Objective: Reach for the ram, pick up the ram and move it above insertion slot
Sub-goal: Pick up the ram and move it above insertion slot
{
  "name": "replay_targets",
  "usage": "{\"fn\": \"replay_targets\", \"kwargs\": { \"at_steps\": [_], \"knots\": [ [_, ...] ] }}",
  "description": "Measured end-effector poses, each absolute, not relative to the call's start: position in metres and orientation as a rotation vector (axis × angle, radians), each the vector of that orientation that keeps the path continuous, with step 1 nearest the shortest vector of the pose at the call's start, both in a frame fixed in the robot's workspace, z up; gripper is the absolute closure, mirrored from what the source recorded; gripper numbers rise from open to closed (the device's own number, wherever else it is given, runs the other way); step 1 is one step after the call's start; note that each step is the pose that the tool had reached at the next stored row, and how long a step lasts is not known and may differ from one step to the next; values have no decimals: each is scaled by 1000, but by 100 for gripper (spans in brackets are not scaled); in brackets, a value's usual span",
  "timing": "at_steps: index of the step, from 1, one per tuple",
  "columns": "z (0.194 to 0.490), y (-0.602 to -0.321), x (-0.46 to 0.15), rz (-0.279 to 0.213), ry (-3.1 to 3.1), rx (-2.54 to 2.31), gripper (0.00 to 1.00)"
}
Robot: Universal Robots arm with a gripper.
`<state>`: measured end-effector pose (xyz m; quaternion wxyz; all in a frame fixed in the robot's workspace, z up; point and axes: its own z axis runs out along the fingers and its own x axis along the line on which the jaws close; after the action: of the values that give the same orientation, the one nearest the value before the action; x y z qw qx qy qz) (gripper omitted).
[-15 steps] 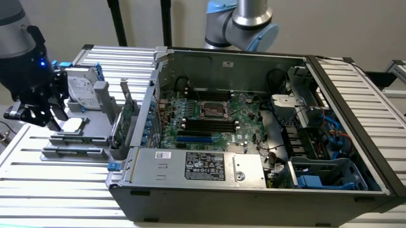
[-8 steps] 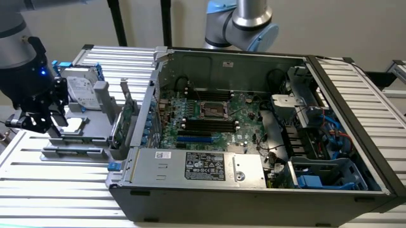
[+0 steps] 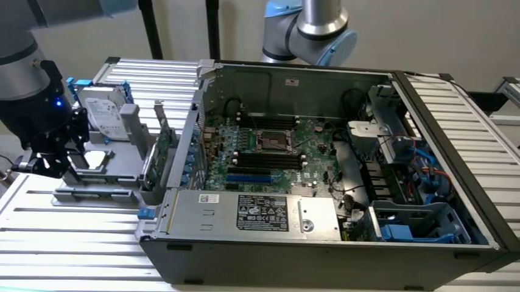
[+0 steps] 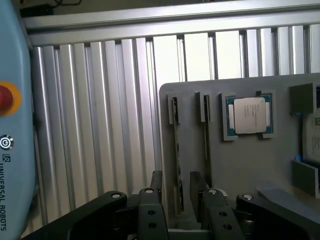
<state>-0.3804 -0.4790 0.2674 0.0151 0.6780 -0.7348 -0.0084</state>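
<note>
Claw (image 4: pixel 177 182) is hanging open over the gray tray (image 4: pixel 240 170), and the thin ram (image 4: pixel 176 142) is standing on its edge below the claw's gap.

Plain pale wall (image 3: pixel 422 36) behind; ribbed alu. tabletop (image 3: pixel 73 237); black poles (image 3: pixel 150 30) at back; even light.

The ribbed table (image 4: pixel 100 125) is striped silver, and the holder tray (image 4: pixel 240 170) is plain grey. The ram (image 4: pixel 177 150) shows a dark edge, the processor (image 4: pixel 248 115) a silver lid framed blue-green. The gripper (image 4: pixel 177 192) is matt black. The casing (image 4: pixel 15 160) is light blue, its button (image 4: pixel 4 97) red ringed with yellow. The motherboard (image 3: pixel 313 137) is green.
</note>
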Motion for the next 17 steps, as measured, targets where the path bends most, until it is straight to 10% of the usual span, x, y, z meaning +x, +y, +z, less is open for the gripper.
{"fn": "replay_targets", "kwargs": {
  "at_steps": [17],
  "knots": [
    [236, -479, -383, -34, -2247, 2165, 64]
  ]
}}
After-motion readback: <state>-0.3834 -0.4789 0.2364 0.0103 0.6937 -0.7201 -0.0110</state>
